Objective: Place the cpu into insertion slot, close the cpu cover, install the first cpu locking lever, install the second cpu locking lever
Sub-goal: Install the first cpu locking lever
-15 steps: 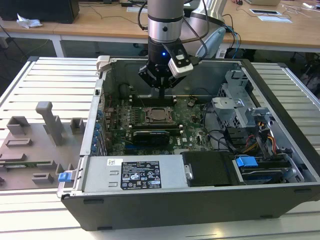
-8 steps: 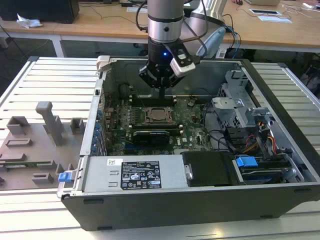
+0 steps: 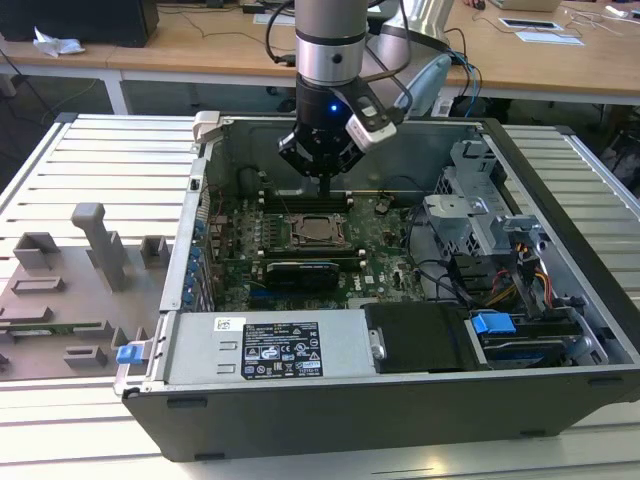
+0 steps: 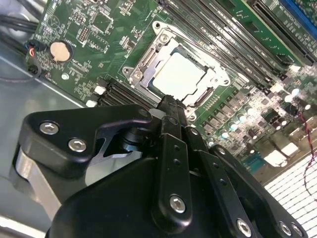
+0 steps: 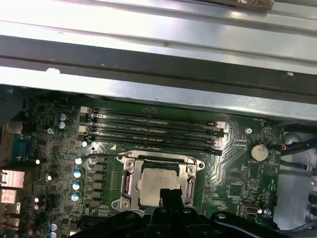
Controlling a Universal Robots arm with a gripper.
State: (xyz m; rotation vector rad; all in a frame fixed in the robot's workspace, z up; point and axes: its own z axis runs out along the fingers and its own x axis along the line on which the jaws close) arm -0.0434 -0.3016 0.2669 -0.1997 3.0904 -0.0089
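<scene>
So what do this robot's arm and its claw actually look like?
A smooth silver-grey cylindrical arm ends in a matte black gripper of jointed links with silvery screws. A small blue light glows at the wrist; black cables loop alongside.

The arm [image 3: 330,40] drops in pretty much dead vertical from the top of the exterior view, grey wrist section straight up and down, with a little blue light [image 3: 332,108] glowing on the black part below it. The gripper [image 3: 325,186] points straight down, its black linkage bars wide up top and narrowing to one tip. In the second wrist view the fingers [image 4: 172,119] sit pressed together with nothing between them.
</scene>
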